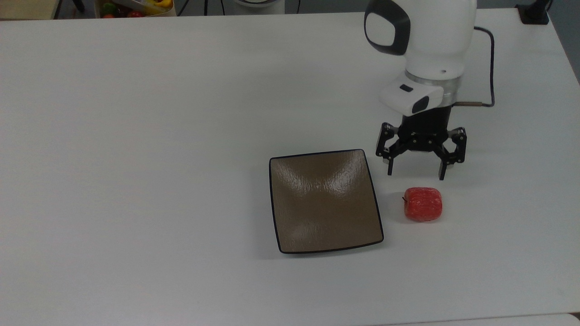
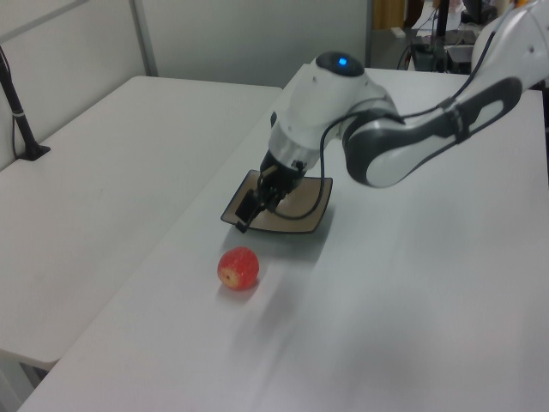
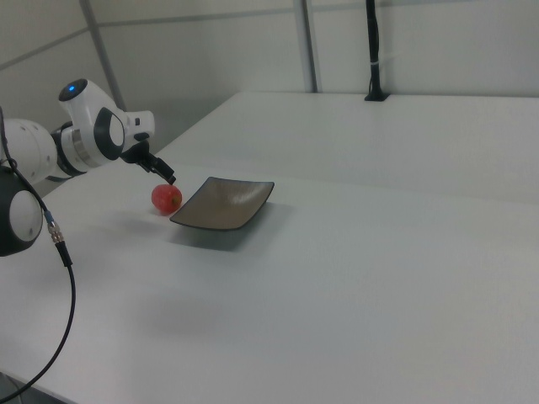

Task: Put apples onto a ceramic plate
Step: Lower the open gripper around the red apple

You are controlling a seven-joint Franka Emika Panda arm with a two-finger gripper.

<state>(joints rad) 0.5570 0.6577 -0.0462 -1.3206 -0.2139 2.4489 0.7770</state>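
Apple (image 1: 422, 204) lies on the white bench (image 1: 136, 136) just below the claw (image 1: 417, 174) in the top view, a little toward the top view's right, its stem pointing at the ceramic plate (image 1: 324, 201). We see the claw's fingers spread wide and empty, hanging short of the fruit; it hangs well clear of the bench. The plate sits just beside the apple on the top view's left, apart from it. We judge the path down unobstructed, the plate's near rim being the closest neighbour.

Apple (image 1: 422, 204) on table (image 1: 136, 136), near plate (image 1: 324, 201), on top view's right; claw (image 1: 417, 174) above apple.
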